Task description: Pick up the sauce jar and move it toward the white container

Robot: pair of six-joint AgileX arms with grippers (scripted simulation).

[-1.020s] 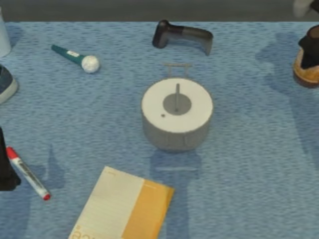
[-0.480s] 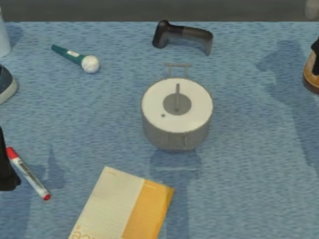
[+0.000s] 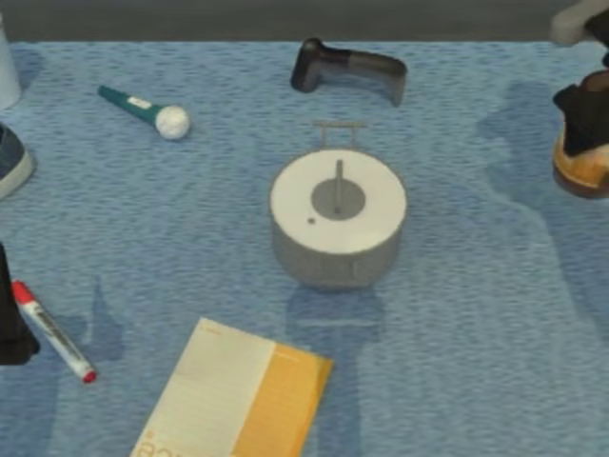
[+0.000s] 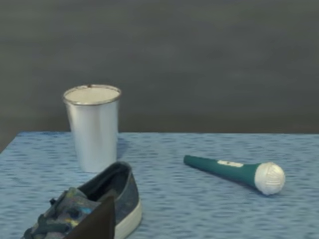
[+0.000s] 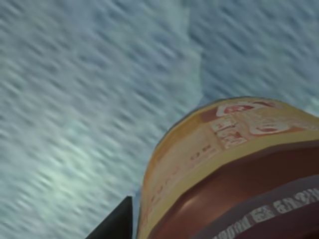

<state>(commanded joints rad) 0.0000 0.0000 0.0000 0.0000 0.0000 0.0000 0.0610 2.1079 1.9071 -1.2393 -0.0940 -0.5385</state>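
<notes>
**Orange-labelled sauce jar held at the table's right edge**

Dark fingers of the right gripper (image 3: 592, 105) pinch the sauce jar (image 3: 580, 162) from above, at the far right edge of the blue table (image 3: 476, 314). In the right wrist view the jar's orange-yellow label and dark red-brown inside fill the corner.

The white container (image 3: 338, 221) sits in the middle of the table, well apart from the jar, with its thin wire handle on the far side.

Behind it lies a dark scanner (image 3: 348, 69). A teal microphone (image 3: 145, 109) lies at the back left. A shoe (image 4: 89, 209) and a metal cup (image 4: 93, 127) sit at the left edge. A red marker (image 3: 52, 331) and a yellow notebook (image 3: 238, 395) lie at the front.

The left gripper (image 3: 11, 319) is parked at the left edge beside the marker.
</notes>
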